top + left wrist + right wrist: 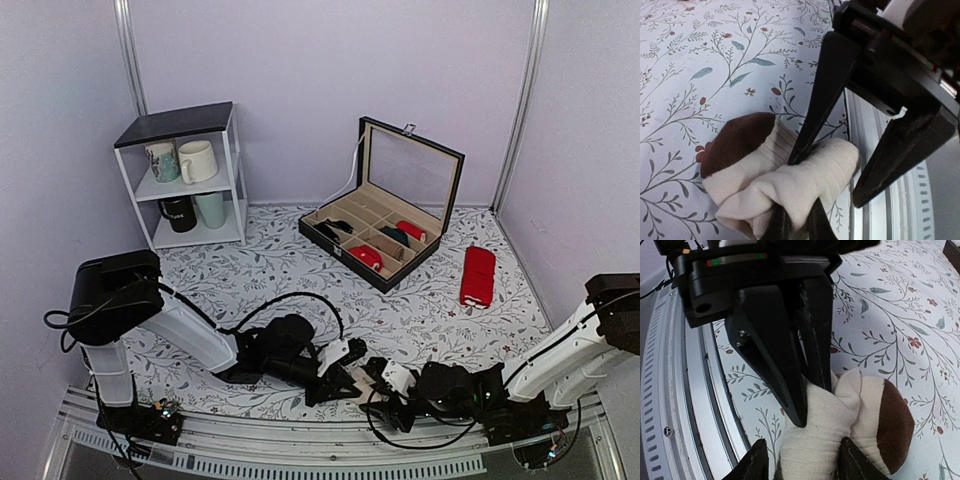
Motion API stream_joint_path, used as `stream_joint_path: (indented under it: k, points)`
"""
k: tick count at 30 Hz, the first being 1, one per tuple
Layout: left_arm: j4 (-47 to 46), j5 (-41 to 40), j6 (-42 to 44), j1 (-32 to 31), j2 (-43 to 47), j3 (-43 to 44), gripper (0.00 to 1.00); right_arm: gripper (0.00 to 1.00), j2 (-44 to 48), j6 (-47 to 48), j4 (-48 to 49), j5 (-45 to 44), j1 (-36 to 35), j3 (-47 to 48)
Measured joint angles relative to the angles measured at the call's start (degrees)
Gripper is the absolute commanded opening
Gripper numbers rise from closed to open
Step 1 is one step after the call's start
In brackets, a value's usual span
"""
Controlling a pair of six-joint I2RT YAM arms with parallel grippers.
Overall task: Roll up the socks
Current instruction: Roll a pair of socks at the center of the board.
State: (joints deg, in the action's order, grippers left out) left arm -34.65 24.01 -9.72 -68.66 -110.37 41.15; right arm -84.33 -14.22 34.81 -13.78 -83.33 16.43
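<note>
risk: the tabletop [420, 320] ends just beside the roll; only a thin fold looks pinched, so it may spring open or slide off.
socks [790, 185]: loose cream lump, brown toe showing, at the near edge between the arms.
left fingers [776, 226]: clamped on the socks.
right fingers [754, 462]: straddling the lump; squeeze unclear.

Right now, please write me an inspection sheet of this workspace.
Surface: flowered table, flat.
Job's things: socks bunched at the near edge, cream with a brown toe.
Clutter: red socks; open box holding small rolls; shelf with mugs.
Grippers: left gripper pinches the socks; right gripper straddles them, grip unclear.
Cables: black cable loops on the table by the left arm.
Surroundings: plain walls; metal rail along the near edge.
</note>
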Motion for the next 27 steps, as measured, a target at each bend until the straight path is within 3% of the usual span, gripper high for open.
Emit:
stream_joint_path:
  k: [6, 8, 14, 15, 17, 18, 21, 24, 27]
  points:
    - [0.1, 0.8, 0.1, 0.2, -0.3, 0.3, 0.00, 0.20, -1.3, -4.1, 0.4, -0.2, 0.4, 0.0]
    - [0.5, 1.2, 0.1, 0.3, -0.3, 0.5, 0.07, 0.14, -1.3, -5.0, 0.7, 0.3, 1.1, -0.2]
    - [2.3, -0.5, 1.2, 0.2, 2.2, -0.4, 0.14, 0.11, -2.2, -8.5, 5.2, 6.2, 5.1, -1.9]
    - [3.4, -1.6, 1.8, -0.1, 4.0, -1.4, 0.21, 0.11, -2.9, -9.5, 7.1, 8.1, 5.9, -2.4]
    - [4.7, -3.5, 3.1, -0.7, 7.1, -3.1, 0.56, 0.11, -4.2, -11.4, 10.1, 11.0, 7.4, -3.2]
    - [5.6, -4.7, 4.0, -1.0, 9.3, -4.7, 0.61, 0.11, -4.8, -12.3, 11.5, 12.1, 8.1, -3.6]
    - [6.9, -7.8, 6.8, -2.2, 16.9, -9.5, 0.64, 0.11, -8.3, -16.3, 17.2, 16.1, 10.5, -4.8]
    - [4.7, -9.7, 10.1, -2.8, 21.7, -12.8, 0.75, 0.10, -11.8, -19.7, 22.1, 19.1, 11.6, -4.9]
    - [0.2, -11.6, 12.9, -2.9, 23.0, -15.7, 0.75, 0.11, -14.9, -23.2, 26.4, 22.1, 12.5, -4.9]
